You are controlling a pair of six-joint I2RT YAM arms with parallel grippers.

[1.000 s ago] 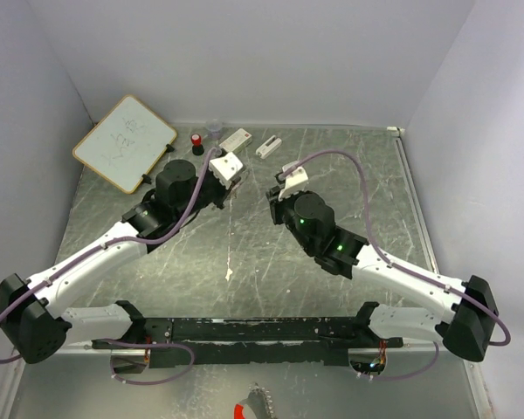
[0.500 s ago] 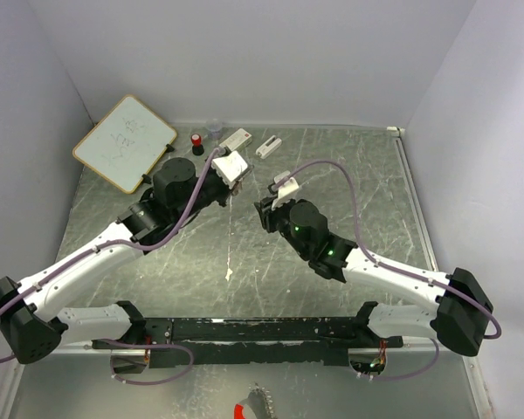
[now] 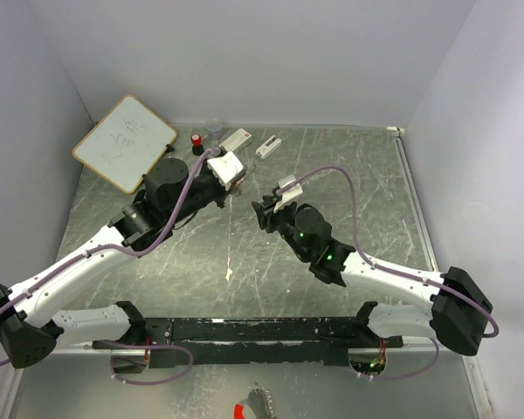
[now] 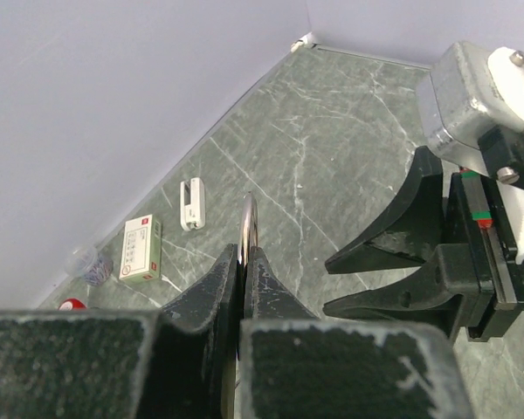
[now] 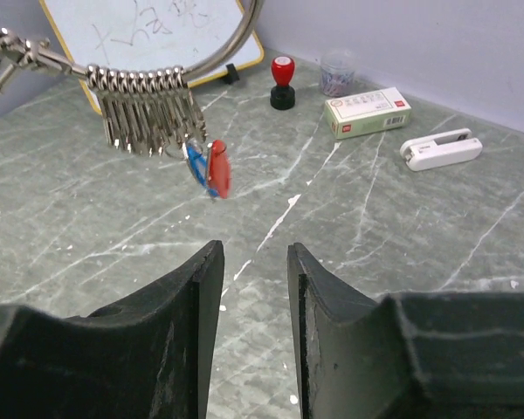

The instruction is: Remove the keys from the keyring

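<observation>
Right gripper (image 5: 255, 255) nears the keys (image 5: 211, 168)
Left gripper (image 4: 244, 255) stays clenched on the keyring (image 4: 249, 223), aloft; the keys (red, blue) dangle from it, right jaws spread, closer than before.
</observation>
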